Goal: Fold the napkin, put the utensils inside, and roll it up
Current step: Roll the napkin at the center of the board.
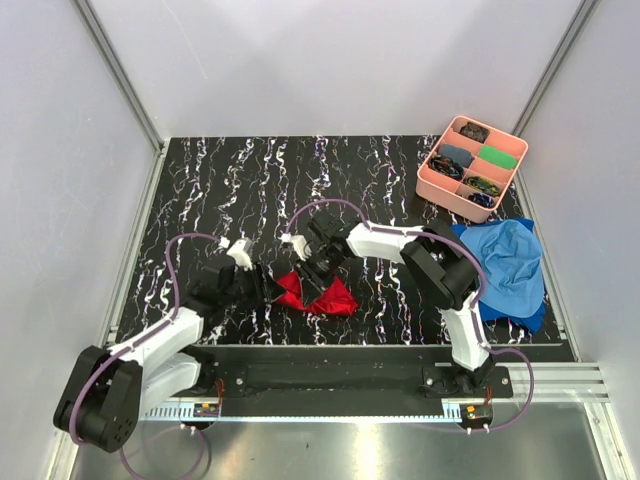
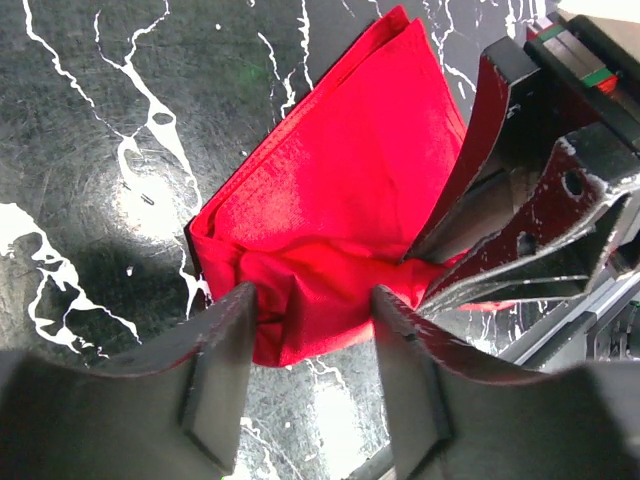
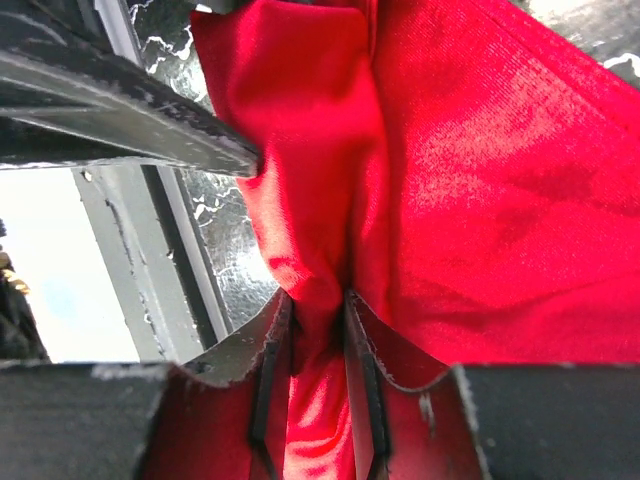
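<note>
Right gripper (image 3: 318, 310) pinches a napkin (image 3: 480, 180) fold tight; left gripper (image 2: 310, 310), fingers half-spread, is closing around its bunched corner.

Pink tray (image 1: 432, 186), blue cloth (image 1: 510, 262)

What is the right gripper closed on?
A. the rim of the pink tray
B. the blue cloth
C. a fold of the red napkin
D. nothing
C: in the right wrist view the right gripper pinches a raised fold of the red napkin between its fingers.
</note>
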Controlling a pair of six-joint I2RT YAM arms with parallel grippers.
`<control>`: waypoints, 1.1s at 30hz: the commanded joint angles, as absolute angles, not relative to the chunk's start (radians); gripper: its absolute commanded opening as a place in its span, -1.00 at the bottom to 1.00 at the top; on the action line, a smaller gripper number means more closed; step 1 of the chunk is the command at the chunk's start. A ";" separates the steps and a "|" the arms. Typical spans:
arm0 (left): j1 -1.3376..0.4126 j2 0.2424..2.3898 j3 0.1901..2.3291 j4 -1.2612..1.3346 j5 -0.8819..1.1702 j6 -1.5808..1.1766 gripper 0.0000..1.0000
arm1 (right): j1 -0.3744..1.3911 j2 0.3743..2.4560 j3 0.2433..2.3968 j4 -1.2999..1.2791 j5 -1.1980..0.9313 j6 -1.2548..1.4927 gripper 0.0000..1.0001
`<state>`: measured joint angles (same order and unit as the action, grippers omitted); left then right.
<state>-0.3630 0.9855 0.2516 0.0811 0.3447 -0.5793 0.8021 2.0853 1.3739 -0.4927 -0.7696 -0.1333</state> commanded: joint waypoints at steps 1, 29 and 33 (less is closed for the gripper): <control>-0.367 1.014 0.239 0.199 0.342 -0.574 -0.07 | 0.795 2.132 1.408 -0.534 -0.827 -0.133 -0.39; -0.367 1.253 0.431 -0.054 0.310 -0.581 -0.97 | 0.971 1.638 1.091 -0.121 -0.183 -0.204 0.46; -0.367 1.293 0.462 -0.064 0.321 -0.577 -0.97 | 1.054 1.649 1.055 -0.075 -0.054 -0.247 0.47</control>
<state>-0.3664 1.2514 0.4236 -0.0216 0.3237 -0.6006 0.9913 1.6493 1.0904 -0.2089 -0.2657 -0.1829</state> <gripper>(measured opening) 0.070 0.733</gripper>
